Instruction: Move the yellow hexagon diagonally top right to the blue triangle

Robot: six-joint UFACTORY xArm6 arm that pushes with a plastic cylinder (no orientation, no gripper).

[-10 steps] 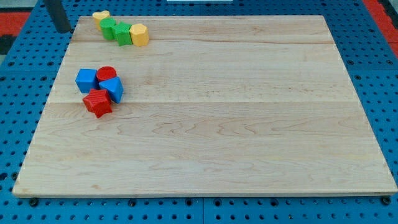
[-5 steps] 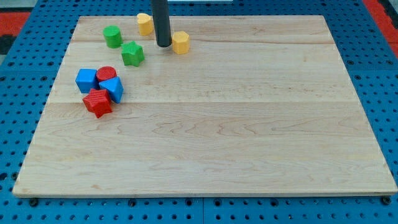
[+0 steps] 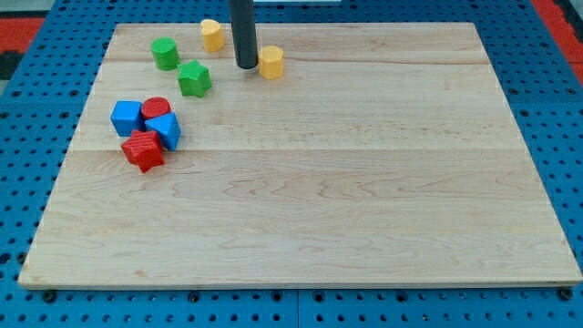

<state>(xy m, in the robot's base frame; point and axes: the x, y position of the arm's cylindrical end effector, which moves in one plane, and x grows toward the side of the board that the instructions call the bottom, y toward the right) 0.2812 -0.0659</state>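
A pale wooden board (image 3: 364, 182) lies on a blue pegboard (image 3: 565, 137). My tip (image 3: 246, 66), the end effector, is a bare rod holding nothing, just left of the yellow hexagon (image 3: 271, 62) near the view's top. The rod's upper part is cut off by the frame. The blue triangle (image 3: 165, 130) sits far down-left, huddled with a blue cube (image 3: 127, 117); a red block (image 3: 157, 107) is partly hidden behind them.

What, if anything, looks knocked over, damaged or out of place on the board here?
Nothing stands out. Every block sits flat on the wooden board, none over an edge. My tip is just left of the yellow hexagon, well up and right of the blue triangle.
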